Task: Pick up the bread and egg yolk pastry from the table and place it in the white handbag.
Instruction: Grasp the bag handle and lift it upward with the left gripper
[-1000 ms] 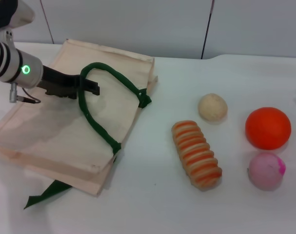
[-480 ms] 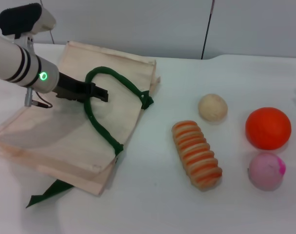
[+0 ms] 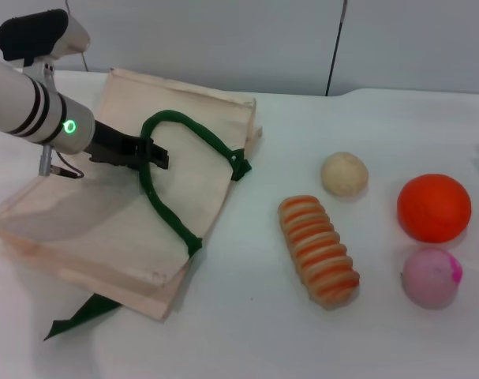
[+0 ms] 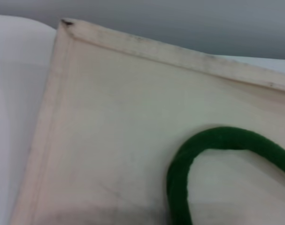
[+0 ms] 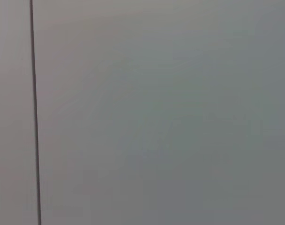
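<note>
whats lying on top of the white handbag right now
A dark green handle loops across the white handbag, and the left gripper sits at that loop. The bread and egg yolk pastry lie on the table. The bag's inside is hidden.

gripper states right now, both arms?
Left tool: at the green handle over the white handbag; open or shut cannot be told.
Right tool: not in view.

We see the white handbag (image 3: 105, 213) in cream-white cloth at left of frame, its rope handle (image 3: 172, 170) dark green. Centre frame, the bread (image 3: 318, 250) alternates orange and cream stripes. Above it, the egg yolk pastry (image 3: 344, 173) is pale beige. At right, an orange ball (image 3: 433, 208), then a pink ball (image 3: 432, 276), on a white counter (image 3: 247, 332).
</note>
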Available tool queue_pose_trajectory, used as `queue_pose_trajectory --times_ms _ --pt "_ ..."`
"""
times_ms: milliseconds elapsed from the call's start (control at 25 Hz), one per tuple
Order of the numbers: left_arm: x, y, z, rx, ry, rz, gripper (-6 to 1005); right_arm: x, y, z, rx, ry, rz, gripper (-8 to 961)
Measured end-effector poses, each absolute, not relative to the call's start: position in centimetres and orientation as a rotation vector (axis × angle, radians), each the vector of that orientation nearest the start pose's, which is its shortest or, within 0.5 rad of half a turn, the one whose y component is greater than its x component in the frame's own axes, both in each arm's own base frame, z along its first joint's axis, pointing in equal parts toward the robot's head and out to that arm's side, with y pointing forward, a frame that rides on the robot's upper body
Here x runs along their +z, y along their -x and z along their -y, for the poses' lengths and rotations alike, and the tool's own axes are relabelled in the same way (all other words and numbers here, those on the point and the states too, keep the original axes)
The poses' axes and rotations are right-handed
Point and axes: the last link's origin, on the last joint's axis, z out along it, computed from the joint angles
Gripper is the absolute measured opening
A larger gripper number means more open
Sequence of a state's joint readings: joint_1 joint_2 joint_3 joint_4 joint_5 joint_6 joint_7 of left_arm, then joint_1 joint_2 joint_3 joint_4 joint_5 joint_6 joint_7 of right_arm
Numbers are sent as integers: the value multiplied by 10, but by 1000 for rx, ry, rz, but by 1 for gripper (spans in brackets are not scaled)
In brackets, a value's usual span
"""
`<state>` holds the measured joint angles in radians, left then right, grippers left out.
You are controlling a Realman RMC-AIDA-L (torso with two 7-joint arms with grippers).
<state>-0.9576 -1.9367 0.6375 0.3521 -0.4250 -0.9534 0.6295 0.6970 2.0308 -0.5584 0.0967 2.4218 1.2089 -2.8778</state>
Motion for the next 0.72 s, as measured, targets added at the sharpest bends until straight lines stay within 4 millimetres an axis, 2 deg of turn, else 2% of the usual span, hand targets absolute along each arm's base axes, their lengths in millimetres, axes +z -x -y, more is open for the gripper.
queue_pose_trajectory --times_ms 720 --pt "10 270 -448 47 2066 1530 190 22 -292 -396 832 1519 -522 879"
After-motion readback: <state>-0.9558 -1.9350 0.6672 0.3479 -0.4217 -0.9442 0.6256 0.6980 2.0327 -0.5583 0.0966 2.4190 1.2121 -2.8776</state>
